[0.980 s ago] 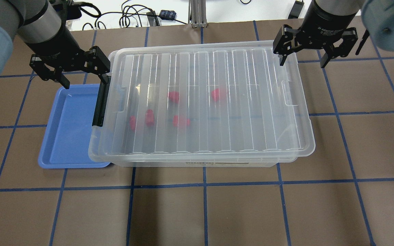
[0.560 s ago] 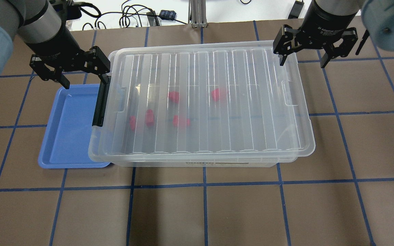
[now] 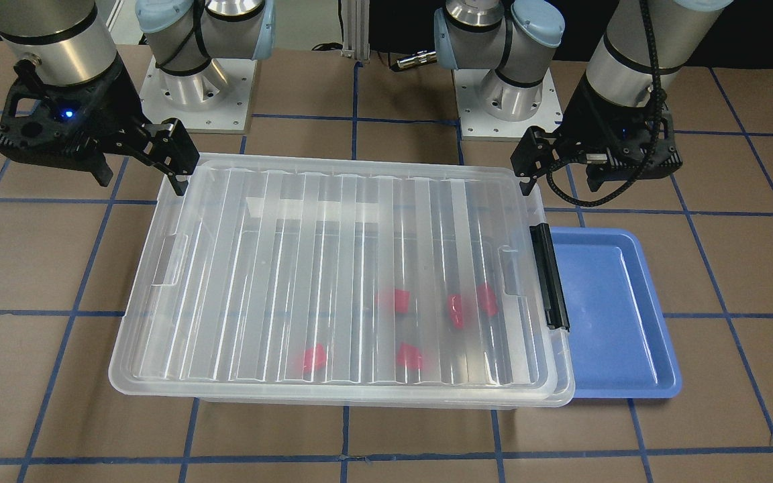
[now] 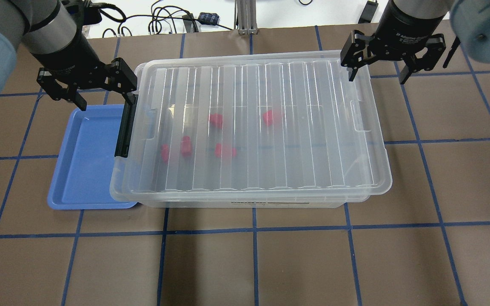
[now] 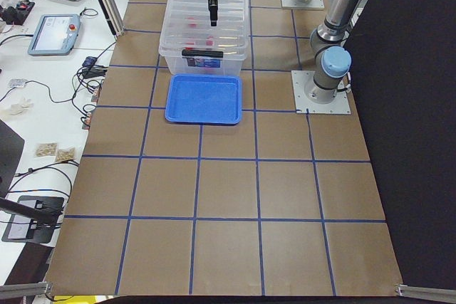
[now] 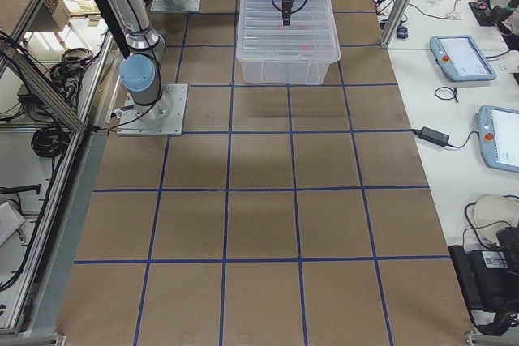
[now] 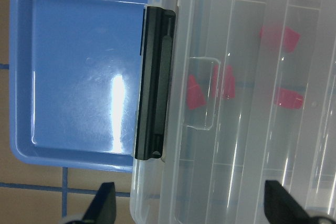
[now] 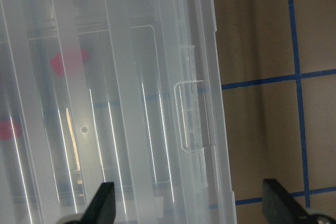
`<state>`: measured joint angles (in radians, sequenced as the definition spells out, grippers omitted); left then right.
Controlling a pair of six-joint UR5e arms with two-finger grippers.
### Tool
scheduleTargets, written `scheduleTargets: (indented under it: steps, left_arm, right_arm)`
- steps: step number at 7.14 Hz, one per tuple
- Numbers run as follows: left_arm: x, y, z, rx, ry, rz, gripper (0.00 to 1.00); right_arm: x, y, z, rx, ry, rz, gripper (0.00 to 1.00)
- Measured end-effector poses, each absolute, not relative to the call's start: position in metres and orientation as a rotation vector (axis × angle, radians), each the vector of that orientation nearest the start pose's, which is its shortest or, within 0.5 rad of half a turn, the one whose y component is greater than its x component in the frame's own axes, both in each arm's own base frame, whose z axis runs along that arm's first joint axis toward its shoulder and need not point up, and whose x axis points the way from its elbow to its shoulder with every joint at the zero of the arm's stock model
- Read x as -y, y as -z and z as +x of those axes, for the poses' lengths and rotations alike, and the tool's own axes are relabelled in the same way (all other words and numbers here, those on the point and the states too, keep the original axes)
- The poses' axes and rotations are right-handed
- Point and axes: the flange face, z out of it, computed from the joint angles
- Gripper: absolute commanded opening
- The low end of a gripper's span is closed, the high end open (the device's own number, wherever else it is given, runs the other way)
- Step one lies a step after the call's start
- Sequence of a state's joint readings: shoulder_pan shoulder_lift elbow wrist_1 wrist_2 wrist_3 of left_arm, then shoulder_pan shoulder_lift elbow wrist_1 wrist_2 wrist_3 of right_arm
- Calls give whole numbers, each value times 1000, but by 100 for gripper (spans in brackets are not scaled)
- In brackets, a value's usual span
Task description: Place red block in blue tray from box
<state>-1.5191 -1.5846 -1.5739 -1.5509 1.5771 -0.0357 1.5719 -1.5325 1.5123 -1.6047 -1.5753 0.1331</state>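
The clear box lies with its ribbed lid on and its black latch facing the blue tray. Several red blocks show blurred through the lid, one of them towards the middle and another near the latch. My left gripper hangs open above the box's latch end, straddling the lid's corner and the tray's far rim. Over the opposite far corner my right gripper is open too, one finger above the lid and one above the table. Neither holds anything. The tray holds nothing.
The tray tucks partly under the box's overhanging lid edge. Brown table with blue tape grid surrounds the box. Cables and devices lie on the white bench beyond the far edge. The robot bases stand behind the box.
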Motion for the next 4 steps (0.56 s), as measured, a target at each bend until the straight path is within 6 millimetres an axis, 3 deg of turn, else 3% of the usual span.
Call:
scheduleTargets:
  steps: [4]
  left_arm:
    - [504,-482,-107,-3130,6,-134,100]
  right_arm:
    - [515,-499,127,-3135,81,226,100]
